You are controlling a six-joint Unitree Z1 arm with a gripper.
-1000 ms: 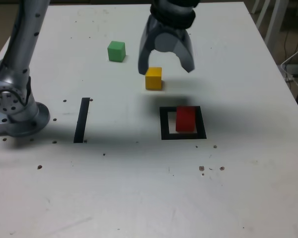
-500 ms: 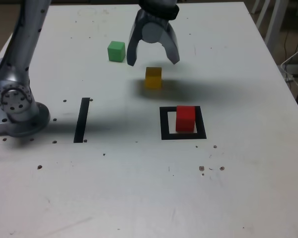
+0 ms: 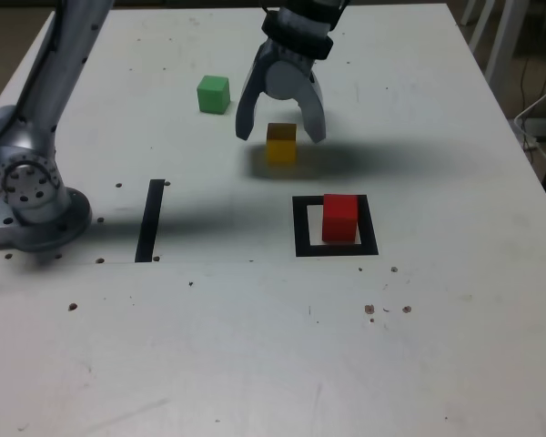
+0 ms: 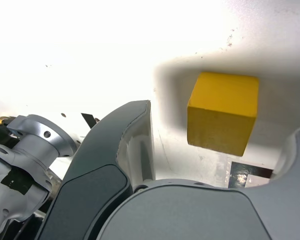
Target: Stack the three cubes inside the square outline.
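The gripper [image 3: 281,133] hung over the table [image 3: 455,309] with its jaws spread wide, pointing down. The yellow cube [image 3: 280,144] sat on the table in the gap between the two jaws, with daylight on either side of it (neither jaw touched it in either view). In the wrist view the same yellow cube [image 4: 222,113] lay between the dark fingers [image 4: 121,150], nearer the far jaw, inside the shadow the gripper cast.

The red cube [image 3: 340,218] stood inside the square outline [image 3: 300,228], well clear of the jaws and on the near side of them in the exterior view; it sat off-centre in the white field, toward the exterior view's right. Nothing rested on top of it.

The green cube [image 3: 213,94] lay outside the jaws, beyond the jaw on the exterior view's left, apart from it and slightly farther from the camera.

A straight black strip [image 3: 149,219] lay on the table farther toward the exterior view's left, near the arm's base [image 3: 32,196]. Small dark specks [image 3: 382,309] dotted the tabletop in front of the outline.
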